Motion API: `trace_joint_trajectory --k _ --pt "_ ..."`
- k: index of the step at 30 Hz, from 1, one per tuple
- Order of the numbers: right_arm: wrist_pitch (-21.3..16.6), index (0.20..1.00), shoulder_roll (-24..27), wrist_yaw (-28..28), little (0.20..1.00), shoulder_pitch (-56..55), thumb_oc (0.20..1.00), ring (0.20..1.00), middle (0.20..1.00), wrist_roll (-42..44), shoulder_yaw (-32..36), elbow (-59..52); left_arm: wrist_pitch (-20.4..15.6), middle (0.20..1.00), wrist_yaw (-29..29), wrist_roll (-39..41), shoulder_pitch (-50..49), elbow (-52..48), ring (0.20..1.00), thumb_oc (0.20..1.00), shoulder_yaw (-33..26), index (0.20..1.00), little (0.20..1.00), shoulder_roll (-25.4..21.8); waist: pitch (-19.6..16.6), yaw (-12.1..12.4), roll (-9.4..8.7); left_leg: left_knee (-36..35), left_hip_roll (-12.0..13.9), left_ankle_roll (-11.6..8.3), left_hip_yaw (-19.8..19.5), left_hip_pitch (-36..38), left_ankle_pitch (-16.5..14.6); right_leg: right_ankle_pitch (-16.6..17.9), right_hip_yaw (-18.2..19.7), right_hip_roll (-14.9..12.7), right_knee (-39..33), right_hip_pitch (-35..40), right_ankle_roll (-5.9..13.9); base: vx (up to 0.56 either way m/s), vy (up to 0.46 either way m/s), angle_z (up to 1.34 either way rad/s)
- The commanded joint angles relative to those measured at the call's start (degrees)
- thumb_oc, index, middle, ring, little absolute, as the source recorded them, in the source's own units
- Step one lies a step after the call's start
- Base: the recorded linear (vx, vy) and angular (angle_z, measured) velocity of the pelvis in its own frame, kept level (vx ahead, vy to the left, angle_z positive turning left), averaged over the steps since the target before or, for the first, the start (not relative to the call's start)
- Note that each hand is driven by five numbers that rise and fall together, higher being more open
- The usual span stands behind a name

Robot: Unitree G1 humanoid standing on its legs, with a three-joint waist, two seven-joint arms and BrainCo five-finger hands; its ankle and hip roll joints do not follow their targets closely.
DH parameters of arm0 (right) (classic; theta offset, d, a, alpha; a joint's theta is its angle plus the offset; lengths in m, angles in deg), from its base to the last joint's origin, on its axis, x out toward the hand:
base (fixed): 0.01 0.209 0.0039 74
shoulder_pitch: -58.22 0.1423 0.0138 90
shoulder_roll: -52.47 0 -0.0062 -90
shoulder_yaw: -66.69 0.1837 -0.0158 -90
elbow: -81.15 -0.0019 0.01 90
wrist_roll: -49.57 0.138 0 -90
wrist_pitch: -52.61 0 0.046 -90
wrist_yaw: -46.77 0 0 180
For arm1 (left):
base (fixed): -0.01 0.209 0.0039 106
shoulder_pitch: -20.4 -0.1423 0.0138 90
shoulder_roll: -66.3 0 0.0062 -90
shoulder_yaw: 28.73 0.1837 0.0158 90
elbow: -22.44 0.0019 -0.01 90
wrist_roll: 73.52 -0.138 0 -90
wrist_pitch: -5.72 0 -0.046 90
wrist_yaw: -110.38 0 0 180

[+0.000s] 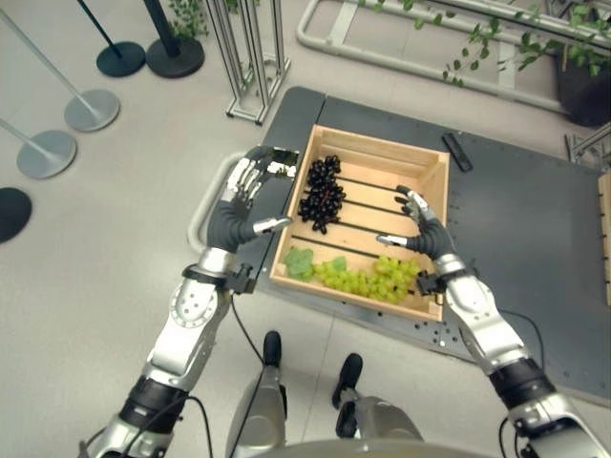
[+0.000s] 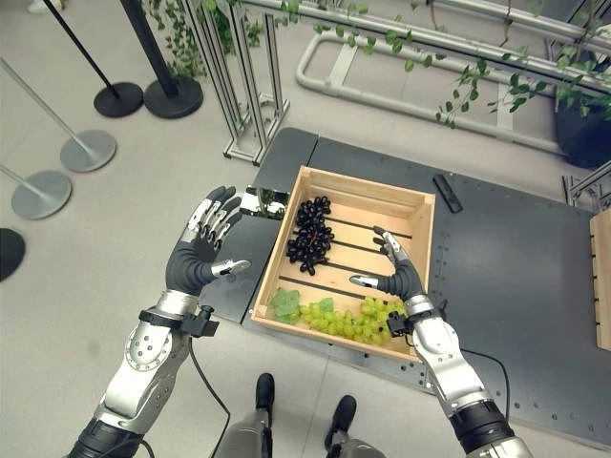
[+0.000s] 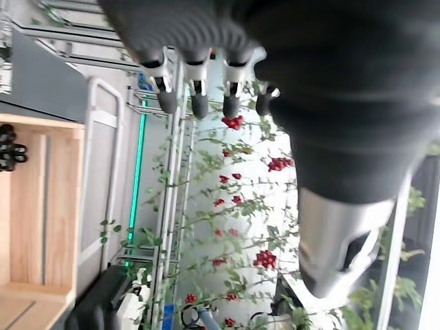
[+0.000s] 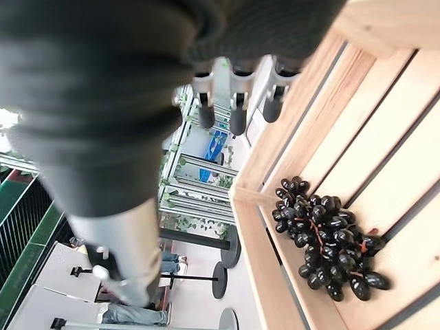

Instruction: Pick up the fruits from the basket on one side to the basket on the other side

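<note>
From the left eye view, the left robot hand (image 1: 241,205) hovers with fingers spread, holding nothing, just outside the wooden crate (image 1: 434,172) on the dark desk (image 1: 535,229). The right robot hand (image 1: 420,232) hangs open over the crate's inside, the green grapes (image 1: 368,277) just below it and the black grapes (image 1: 322,194) between the two hands. The left wrist view shows straight fingers (image 3: 199,103) and the crate's edge (image 3: 41,206) off to one side. The right wrist view shows straight fingers (image 4: 237,113) above the black grapes (image 4: 326,240) lying on the slats.

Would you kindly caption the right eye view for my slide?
Open robot hands flank a wooden crate holding black grapes and green grapes.
</note>
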Motion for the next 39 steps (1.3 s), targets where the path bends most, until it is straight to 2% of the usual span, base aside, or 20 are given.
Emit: trace_joint_trajectory --k 1,6,14,19,22,24,30,33,39 --pt "-2.72 1.0 1.29 1.9 1.0 5.13 1.0 1.0 1.0 -1.35 -1.54 -3.21 -3.66 1.0 -0.47 -0.15 2.91 -4.24 1.0 1.0 1.18 1.0 1.0 -1.22 -0.09 1.05 -2.49 4.42 2.37 -2.0 0.1 -2.45 -1.98 -0.47 -0.11 -6.2 2.49 -0.94 6.86 -0.03 0.043 0.0" --pt "-1.83 1.0 2.71 2.72 1.0 10.74 1.0 1.0 1.0 -2.63 -4.96 2.97 -4.05 1.0 -1.54 -0.33 3.98 -4.28 1.0 1.0 2.05 1.0 1.0 -1.7 2.31 2.08 -2.63 6.18 2.29 -1.63 0.16 -5.27 -2.39 0.01 0.78 -6.73 3.94 -4.07 6.92 -0.05 0.04 -0.04" --pt "2.31 1.0 6.37 3.97 1.0 15.78 1.0 1.0 1.0 -9.32 -10.87 26.53 -3.71 1.0 -2.62 -2.02 8.26 -2.6 1.0 1.0 4.09 1.0 1.0 -0.98 6.3 2.95 -2.9 8.16 2.54 -1.64 -0.55 -7.65 -2.87 -0.35 0.12 -6.99 5.67 -5.87 6.85 -0.03 0.005 0.04" --pt "2.05 1.0 5.23 4.19 1.0 13.18 1.0 1.0 1.0 -7.99 -9.33 24.89 -3.54 1.0 -3.41 -3.47 9.66 -2.07 1.0 1.0 4.28 1.0 1.0 -0.97 6.91 2.8 -3.2 8.72 2.48 -1.52 -0.85 -8.46 -3.14 -0.51 -0.26 -7.26 6.26 -6.66 6.82 0.0 -0.003 0.02" --pt "2.8 1.0 7.64 3.12 1.0 14.8 1.0 1.0 1.0 -13.91 -12.88 24.83 -3.62 1.0 -3.8 -3.43 9.72 -2.21 1.0 1.0 4.61 1.0 1.0 -0.83 7.47 2.94 -3.19 8.69 2.41 -1.53 -0.84 -9.05 -2.99 -0.42 -0.2 -7.27 6.25 -7.28 6.93 -0.01 0.008 -0.01" --pt "2.95 1.0 7.78 3.32 1.0 15.38 1.0 1.0 1.0 -14.46 -13.22 26.09 -3.52 1.0 -3.89 -3.63 9.76 -2.22 1.0 1.0 4.87 1.0 1.0 -0.62 7.48 2.95 -3.16 8.66 2.4 -1.51 -0.82 -9.32 -2.94 -0.32 -0.18 -7.19 6.19 -7.56 6.96 0.0 0.0 0.0" --pt "3.23 1.0 4.73 5.85 1.0 17.28 1.0 1.0 1.0 -12.11 -12.17 26.5 -3.05 1.0 -4.8 -3.93 10.36 -1.94 1.0 1.0 5.88 1.0 1.0 0.39 7.48 2.9 -3.24 8.79 2.43 -1.32 -0.8 -11.2 -2.69 0.07 -0.34 -7.1 6.01 -9.3 7.0 0.0 0.0 0.0" --pt "4.22 1.0 6.53 5.12 1.0 19.66 1.0 1.0 1.0 -19.9 -15.56 23.6 -3.1 1.0 -5.09 -4.43 10.69 -2.0 1.0 1.0 6.1 1.0 1.0 0.37 7.48 3.03 -3.41 8.84 2.36 -1.32 -0.86 -11.71 -2.81 0.18 -0.4 -7.24 5.99 -9.74 7.06 0.0 0.0 0.0" --pt "6.5 1.0 7.88 2.83 1.0 24.62 1.0 1.0 1.0 -24.94 -20.6 30.48 -2.66 1.0 -5.17 -4.54 11.21 -2.05 1.0 1.0 6.97 1.0 1.0 0.54 7.48 2.92 -3.55 9.04 2.17 -1.28 -1.29 -13.8 -2.61 0.46 -0.64 -7.25 6.27 -11.63 7.1 0.0 0.001 0.01"
